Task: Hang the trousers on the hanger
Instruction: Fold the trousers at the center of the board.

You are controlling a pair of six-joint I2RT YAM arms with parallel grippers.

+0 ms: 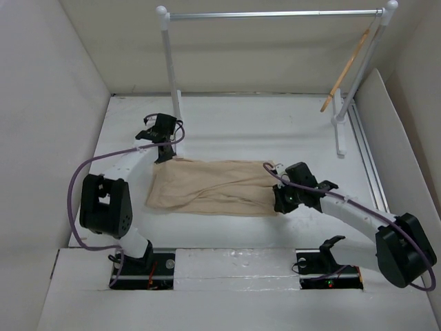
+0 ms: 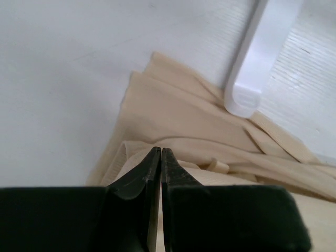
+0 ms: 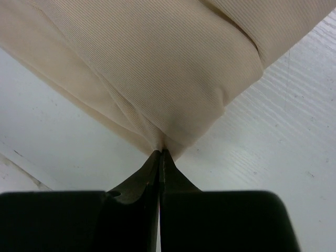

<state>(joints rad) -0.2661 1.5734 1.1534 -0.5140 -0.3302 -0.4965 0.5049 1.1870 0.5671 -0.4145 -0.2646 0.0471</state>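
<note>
The beige trousers [image 1: 213, 186] lie folded flat across the middle of the table. My left gripper [image 1: 164, 154] is at their far left corner. In the left wrist view its jaws [image 2: 160, 151] are shut, tips in the air above the ribbed waistband [image 2: 118, 163], with a drawstring end [image 2: 218, 166] beside them. My right gripper [image 1: 279, 201] is at the right end of the trousers. There its jaws [image 3: 160, 152] are shut on a pinch of cloth [image 3: 157, 63] that gathers into the tips. The wooden hanger [image 1: 346, 65] hangs slanted from the rail at the far right, away from both grippers.
A rack with white posts [image 1: 169, 62] and a silver rail [image 1: 275, 14] stands at the back. One of its white feet [image 2: 252, 68] lies right beside the left gripper, on the cloth's edge. White walls enclose the table, with a slanted panel [image 1: 396, 152] on the right.
</note>
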